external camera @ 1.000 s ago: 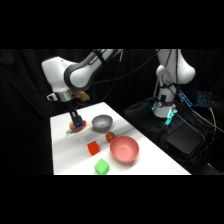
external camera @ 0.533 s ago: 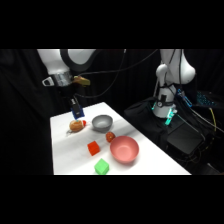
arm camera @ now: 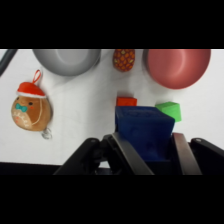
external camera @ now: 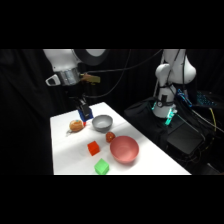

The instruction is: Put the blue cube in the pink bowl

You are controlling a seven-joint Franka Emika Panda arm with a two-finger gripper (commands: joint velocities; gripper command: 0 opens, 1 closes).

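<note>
The hand [arm camera: 150,150], clamped on the blue cube [arm camera: 144,131], has carried it rightward (off the table) toward the grey bowl [external camera: 102,122].

Between the claw [external camera: 84,114] and the pink bowl [external camera: 124,149] stand the grey bowl [external camera: 102,122] and a small red ball [external camera: 110,136]; the air above them is open.
</note>
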